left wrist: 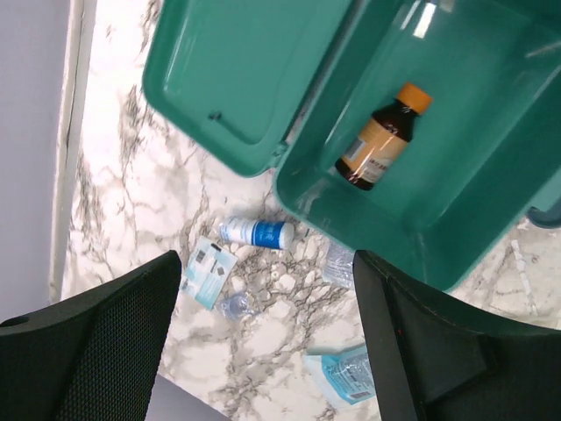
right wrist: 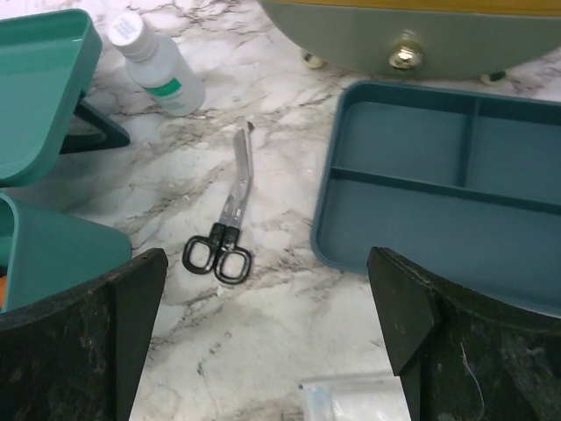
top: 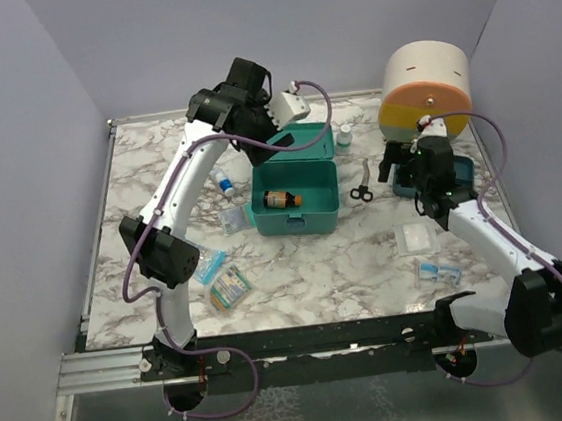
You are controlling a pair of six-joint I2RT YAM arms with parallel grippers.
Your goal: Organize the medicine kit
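Note:
The medicine kit (top: 296, 214) is a teal box standing open mid-table, its lid (top: 306, 143) laid back. A brown bottle with an orange cap (top: 282, 199) lies inside it, also seen in the left wrist view (left wrist: 381, 140). My left gripper (top: 276, 139) hovers above the kit's back left corner, open and empty (left wrist: 267, 342). My right gripper (top: 395, 170) hovers right of the kit, open and empty (right wrist: 263, 333), above bare marble between black-handled scissors (right wrist: 223, 224) and the shallow teal tray (right wrist: 438, 202).
A white bottle with a green label (right wrist: 158, 66) stands behind the scissors. A blue-and-white bottle (left wrist: 257, 232) and several packets (left wrist: 208, 270) lie left of the kit. More packets (top: 417, 236) lie at the right front. The round drawer unit (top: 427, 90) stands at the back right.

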